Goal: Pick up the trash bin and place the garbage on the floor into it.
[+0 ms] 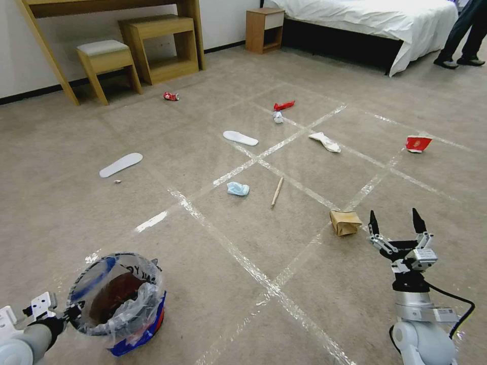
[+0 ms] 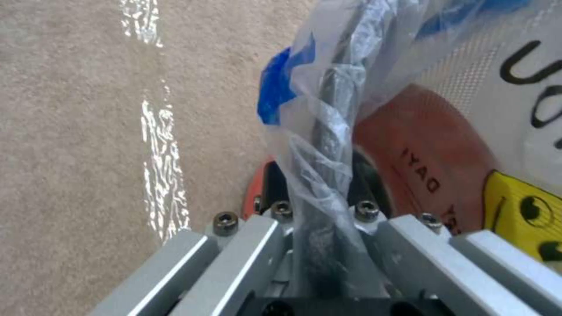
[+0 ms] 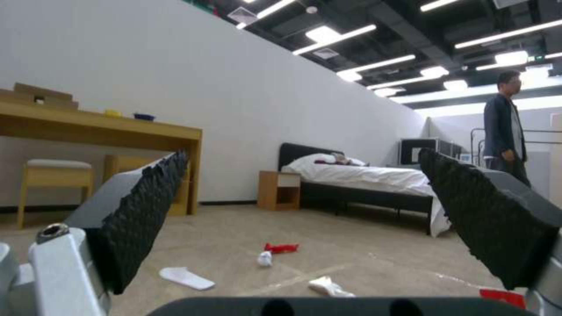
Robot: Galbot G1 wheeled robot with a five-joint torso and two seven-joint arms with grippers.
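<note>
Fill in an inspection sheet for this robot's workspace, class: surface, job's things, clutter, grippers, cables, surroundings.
Surface: beige carpet floor crossed by shiny tape strips.
Job's things: trash bin lined with a clear bag, held at the robot's left; on the floor lie a paper bag, wooden stick, blue mask, two slippers, red cup, red can, red wrapper, tissue.
Clutter: nothing seen beyond the garbage.
Grippers: left gripper shut on the bin's rim; right gripper open, empty, near the paper bag.
Cables: black cable at the right wrist.
Surroundings: desk, stool, nightstand, bed.
</note>
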